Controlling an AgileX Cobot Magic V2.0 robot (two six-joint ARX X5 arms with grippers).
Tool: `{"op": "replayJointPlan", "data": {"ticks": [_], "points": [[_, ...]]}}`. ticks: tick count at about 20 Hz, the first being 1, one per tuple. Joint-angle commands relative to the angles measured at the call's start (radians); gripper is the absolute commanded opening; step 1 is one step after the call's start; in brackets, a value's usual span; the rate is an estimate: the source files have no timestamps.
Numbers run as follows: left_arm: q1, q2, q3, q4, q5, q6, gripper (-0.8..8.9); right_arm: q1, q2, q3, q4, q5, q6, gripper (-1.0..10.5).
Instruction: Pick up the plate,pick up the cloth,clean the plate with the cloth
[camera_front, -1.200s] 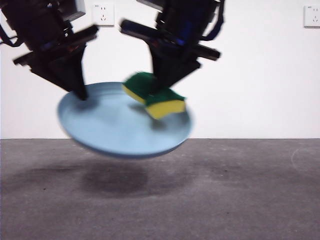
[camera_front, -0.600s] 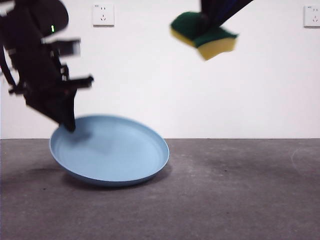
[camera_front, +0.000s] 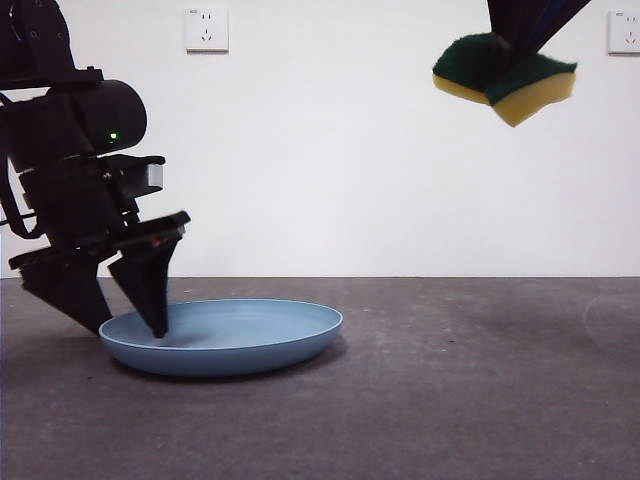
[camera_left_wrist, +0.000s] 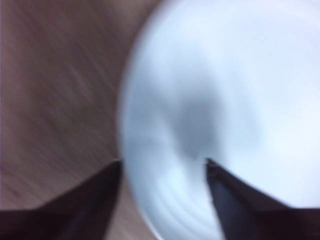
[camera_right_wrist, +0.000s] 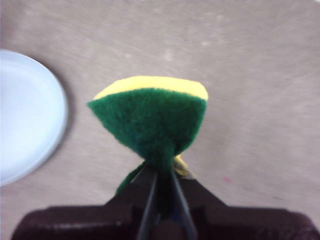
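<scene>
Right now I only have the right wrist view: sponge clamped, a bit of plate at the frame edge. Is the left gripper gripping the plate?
Observer: No. The left gripper straddles the rim of the plate with its jaws open, one tip inside and one outside.
Operator: Is the plate flat or tipped?
Observer: The front view shows it lying flat on the table.
Operator: How high is my sponge?
Observer: The right gripper holds the sponge high above the table, near the top of the front view and well above plate level.
</scene>
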Motion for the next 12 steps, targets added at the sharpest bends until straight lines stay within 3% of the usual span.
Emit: {"op": "replayJointPlan", "data": {"ticks": [1, 4, 12], "points": [[-0.008, -0.068, -0.005, -0.004, 0.094, -0.034, 4.8, -0.057, 0.044, -0.006, 0.034, -0.151, 0.017, -0.1], [-0.024, -0.207, -0.005, -0.006, 0.139, -0.061, 4.71, -0.108, 0.128, -0.006, 0.077, -0.259, 0.02, -0.1], [-0.037, -0.549, -0.005, -0.1, 0.134, -0.075, 4.71, -0.151, 0.449, -0.006, 0.116, -0.255, 0.035, -0.1]]}}
